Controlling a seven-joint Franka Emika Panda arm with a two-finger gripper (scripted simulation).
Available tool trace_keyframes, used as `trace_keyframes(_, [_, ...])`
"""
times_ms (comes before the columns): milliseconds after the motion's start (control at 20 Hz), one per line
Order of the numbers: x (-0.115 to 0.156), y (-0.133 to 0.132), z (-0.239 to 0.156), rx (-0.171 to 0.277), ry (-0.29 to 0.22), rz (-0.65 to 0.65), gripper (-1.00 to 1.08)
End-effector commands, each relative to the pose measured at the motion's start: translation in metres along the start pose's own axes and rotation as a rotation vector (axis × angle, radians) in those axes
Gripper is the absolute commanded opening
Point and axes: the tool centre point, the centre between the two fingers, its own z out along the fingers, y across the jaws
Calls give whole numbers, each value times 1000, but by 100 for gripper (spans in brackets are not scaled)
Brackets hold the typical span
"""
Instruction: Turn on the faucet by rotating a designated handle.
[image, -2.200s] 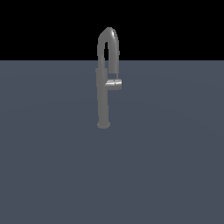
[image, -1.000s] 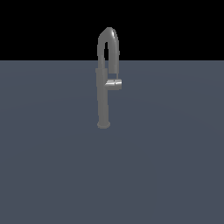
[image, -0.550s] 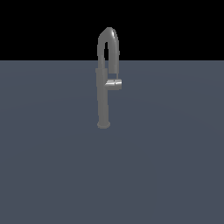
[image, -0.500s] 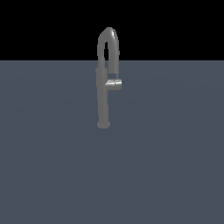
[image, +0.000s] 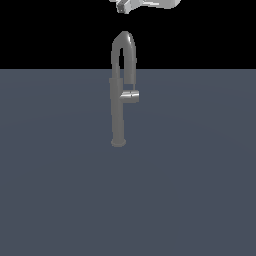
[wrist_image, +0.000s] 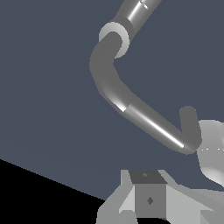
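Note:
The faucet stands upright on the grey floor in the middle of the exterior view, a slim grey column with an arched spout on top. Its handle is a short shiny stub jutting from mid-column towards the exterior view's right. My gripper is at the top edge, above the arch and apart from it; most of it is cut off. The wrist view looks down on the curved spout tube, with gripper parts at the frame's edge. I cannot tell how the jaws stand.
The flat dark grey floor spreads all round the faucet's small round base. A black background lies behind it. Nothing else shows.
The gripper has come into the exterior view at the top edge, above the spout; earlier it was out of view. The faucet and handle have not moved.

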Motion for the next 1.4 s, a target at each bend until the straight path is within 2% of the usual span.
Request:
trace_keyframes(0, [15, -4, -1, 36, -46, 34, -100])
trace_keyframes(1000, [149, -15, 16, 356, -453, 341, -100])
trace_keyframes(1350, [184, -14, 31, 445, -563, 429, -100])
